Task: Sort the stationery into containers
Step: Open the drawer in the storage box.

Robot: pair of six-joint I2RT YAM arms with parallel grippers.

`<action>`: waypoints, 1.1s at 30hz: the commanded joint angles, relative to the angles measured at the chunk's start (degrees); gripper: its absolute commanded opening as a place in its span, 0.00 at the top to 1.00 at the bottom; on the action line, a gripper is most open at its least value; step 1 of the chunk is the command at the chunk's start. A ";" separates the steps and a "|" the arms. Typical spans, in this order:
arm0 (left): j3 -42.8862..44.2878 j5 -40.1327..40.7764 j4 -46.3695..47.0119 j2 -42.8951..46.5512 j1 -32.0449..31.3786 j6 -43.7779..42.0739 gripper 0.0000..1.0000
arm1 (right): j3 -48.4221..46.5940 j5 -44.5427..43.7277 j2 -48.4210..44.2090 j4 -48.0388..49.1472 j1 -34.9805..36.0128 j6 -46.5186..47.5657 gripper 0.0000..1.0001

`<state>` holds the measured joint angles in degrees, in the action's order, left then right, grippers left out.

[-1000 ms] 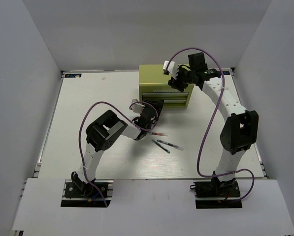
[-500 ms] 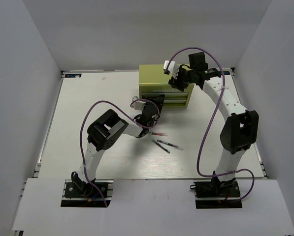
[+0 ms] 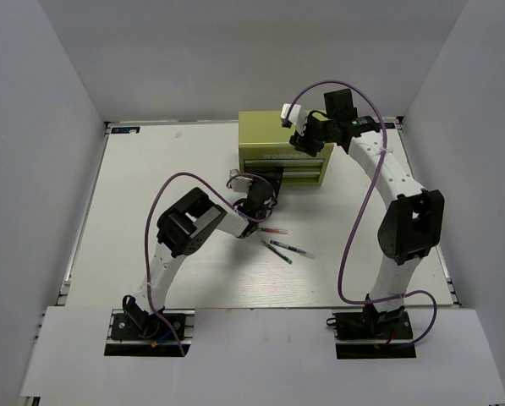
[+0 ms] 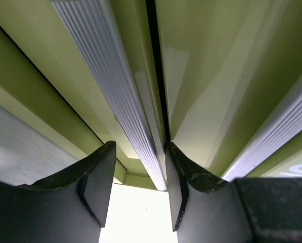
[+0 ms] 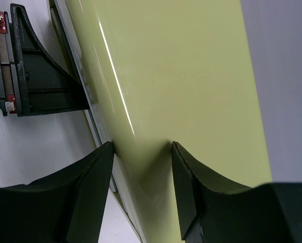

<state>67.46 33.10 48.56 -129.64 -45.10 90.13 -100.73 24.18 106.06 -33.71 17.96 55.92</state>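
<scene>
The olive-green tool chest (image 3: 273,127) stands at the back of the table, and both its front drawers (image 3: 282,166) look pushed in. My left gripper (image 3: 271,178) is at the lower drawer front. In the left wrist view it is open (image 4: 140,152), with the ribbed silver drawer handle (image 4: 115,91) between its fingers, close to the right finger (image 4: 178,177). My right gripper (image 3: 306,145) rests open on the chest's top (image 5: 191,76) near the front edge. The red-and-white pen (image 3: 274,230) and two dark pens (image 3: 289,249) (image 3: 277,251) lie on the table. The light-blue marker is out of view.
The white table (image 3: 150,194) is enclosed by grey walls on three sides. My left arm's purple cable (image 3: 172,182) loops over the table's left-middle. My left gripper's dark body (image 5: 39,71) shows in the right wrist view beside the chest front.
My left gripper has moved a little toward the chest, closing in on the lower drawer handle. The right gripper and the pens have stayed put.
</scene>
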 commanded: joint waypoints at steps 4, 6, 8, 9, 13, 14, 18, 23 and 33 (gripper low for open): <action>1.71 2.49 -1.36 -0.43 0.10 -0.04 0.47 | -1.23 -1.68 2.66 -3.20 -0.90 -0.46 0.47; 2.23 2.49 -1.36 -0.43 0.10 0.49 0.47 | -1.57 -1.95 2.92 -3.64 -0.91 -0.37 0.47; 2.24 3.02 0.13 -1.05 0.10 0.49 0.47 | -2.01 -2.04 3.36 -4.51 -0.99 -0.20 0.48; 2.24 3.02 0.75 -1.75 0.10 1.01 0.49 | -2.28 -2.04 3.89 -5.74 -1.25 0.24 0.48; 2.24 3.54 4.08 -2.46 0.10 1.02 0.60 | -3.51 -2.21 5.12 -8.37 -0.99 1.29 0.51; 1.71 3.55 5.92 -2.98 0.10 1.02 0.63 | -3.51 -2.39 5.21 -8.65 -0.99 1.47 0.51; 0.04 3.55 8.83 -3.51 0.10 1.02 0.70 | -3.42 -2.30 5.56 -9.62 -0.99 1.82 0.51; -1.71 3.03 8.84 -3.51 0.10 1.02 0.79 | -3.60 -2.30 5.65 -10.75 -0.99 1.91 0.51; -6.63 1.18 9.36 -0.35 -0.95 1.02 0.94 | -7.20 -4.67 8.72 -15.24 -0.64 2.09 0.51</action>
<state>63.99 33.61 61.93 -132.53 -45.89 92.51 -108.07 24.75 109.73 -42.02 17.87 58.78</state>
